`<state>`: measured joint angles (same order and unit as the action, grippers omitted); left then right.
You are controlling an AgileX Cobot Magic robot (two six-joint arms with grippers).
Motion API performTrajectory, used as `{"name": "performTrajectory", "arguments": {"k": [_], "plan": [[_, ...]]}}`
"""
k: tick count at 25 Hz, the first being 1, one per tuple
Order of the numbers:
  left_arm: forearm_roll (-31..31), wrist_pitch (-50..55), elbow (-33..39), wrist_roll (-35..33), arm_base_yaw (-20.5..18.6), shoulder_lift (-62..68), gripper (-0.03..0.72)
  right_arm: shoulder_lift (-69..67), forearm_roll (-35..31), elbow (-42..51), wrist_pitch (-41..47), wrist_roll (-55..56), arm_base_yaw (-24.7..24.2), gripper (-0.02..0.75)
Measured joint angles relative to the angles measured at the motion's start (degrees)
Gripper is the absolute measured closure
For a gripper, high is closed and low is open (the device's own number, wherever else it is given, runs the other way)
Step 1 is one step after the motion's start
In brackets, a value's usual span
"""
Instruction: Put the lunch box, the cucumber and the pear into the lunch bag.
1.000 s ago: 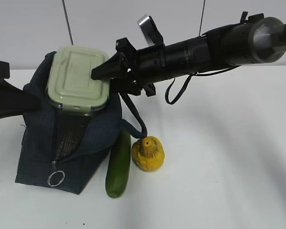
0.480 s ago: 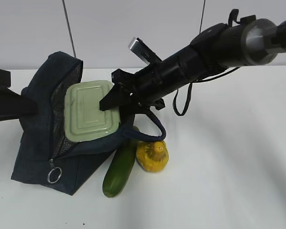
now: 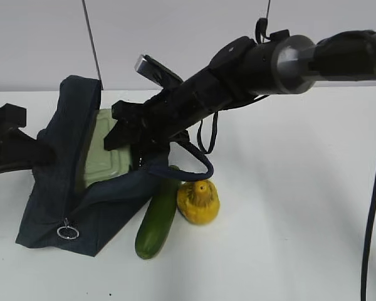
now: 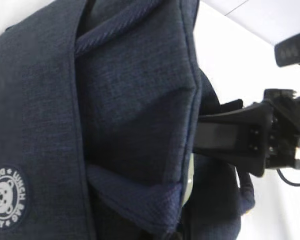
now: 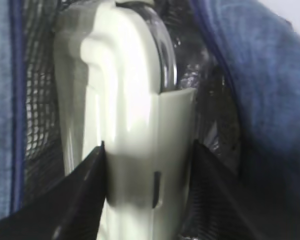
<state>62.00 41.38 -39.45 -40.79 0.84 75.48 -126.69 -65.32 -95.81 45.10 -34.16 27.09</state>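
The right gripper (image 5: 149, 192) fills the lower middle of the right wrist view, its two dark fingers (image 5: 82, 185) pressed against either side of the lunch box (image 5: 125, 115), so it is about half open and clamped on the box's pale green lid edge. Mesh lining and navy fabric surround the box on both sides there. In the exterior view, that gripper (image 3: 126, 125) reaches from the upper right to centre left, with the lunch box (image 3: 106, 157) sitting partly inside the open mouth of the lunch bag (image 3: 62, 200), which slumps at the left of the frame with its silver zip ring (image 3: 67, 232) at lower left. The left gripper (image 3: 31, 150) is at the far left edge against the bag's side; its jaws are closed, and the pictures do not show what they pinch. The cucumber (image 3: 156, 219) lies on the white table (image 3: 288, 219) just right of the bag, touching the pear (image 3: 198, 202) at centre.
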Motion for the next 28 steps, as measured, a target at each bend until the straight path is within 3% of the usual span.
{"name": "performTrajectory", "arguments": {"k": [6, 13, 16, 24, 28], "plan": [[0.0, 0.2, 0.0, 0.0, 0.0, 0.0, 0.703, -0.7, 1.7, -2.5, 1.0, 0.9, 0.0, 0.215], [-0.1, 0.2, 0.0, 0.0, 0.0, 0.0, 0.703, -0.7, 5.8, -8.8, 8.3, 1.4, -0.5, 0.181], [-0.2, 0.2, 0.0, 0.0, 0.0, 0.0, 0.703, -0.7, 13.1, -14.1, 13.8, 4.2, -1.0, 0.181], [-0.3, -0.2, 0.0, 0.0, 0.0, 0.0, 0.703, 3.6, 45.8, -24.3, 24.9, 15.9, -1.2, 0.250], [-0.3, -0.7, 0.0, 0.0, 0.0, 0.0, 0.703, 4.7, 54.9, -24.2, 25.5, 20.4, -1.3, 0.302]]}}
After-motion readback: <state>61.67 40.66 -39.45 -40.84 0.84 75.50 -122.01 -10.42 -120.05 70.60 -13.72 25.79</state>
